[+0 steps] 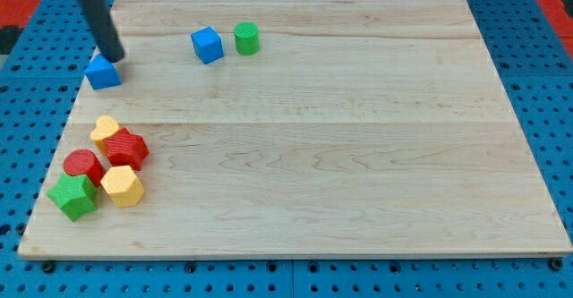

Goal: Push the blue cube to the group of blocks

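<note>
Camera view: your rod [97, 16] leans from top-left, my tip [115, 57] touching blue triangular block [103, 72] top edge; no pincer fitted; blue cube [207, 45] well right.

Legible text, labels, brands, numbers, signs: none. The wooden tabletop [313, 137] bears only plain grain, and no block face carries a readable mark.
</note>
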Motion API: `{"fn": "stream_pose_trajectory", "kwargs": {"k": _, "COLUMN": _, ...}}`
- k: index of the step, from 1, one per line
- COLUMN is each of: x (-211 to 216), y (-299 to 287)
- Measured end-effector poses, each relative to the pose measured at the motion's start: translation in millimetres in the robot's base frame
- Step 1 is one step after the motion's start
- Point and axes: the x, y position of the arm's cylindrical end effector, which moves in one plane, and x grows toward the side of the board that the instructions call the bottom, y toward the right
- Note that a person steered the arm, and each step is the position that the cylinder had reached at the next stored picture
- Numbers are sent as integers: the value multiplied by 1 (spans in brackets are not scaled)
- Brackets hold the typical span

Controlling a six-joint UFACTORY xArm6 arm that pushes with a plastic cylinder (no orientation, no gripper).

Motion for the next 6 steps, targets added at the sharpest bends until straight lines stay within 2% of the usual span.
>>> {"fn": "stream_pose_trajectory", "kwargs": {"k": 1, "x": 41, "y": 9}}
{"fn": "stream_pose_trajectory", "kwargs": {"k": 2, "x": 91, "y": 41}}
{"fn": "stream_pose_trajectory", "kwargs": {"k": 3, "x": 111, "y": 73}}
{"fn": "stream_pose_trajectory", "kwargs": {"k": 5, "x": 20, "y": 200}}
{"fn": "stream_pose_trajectory", "kwargs": {"k": 6, "x": -67, "y": 227}}
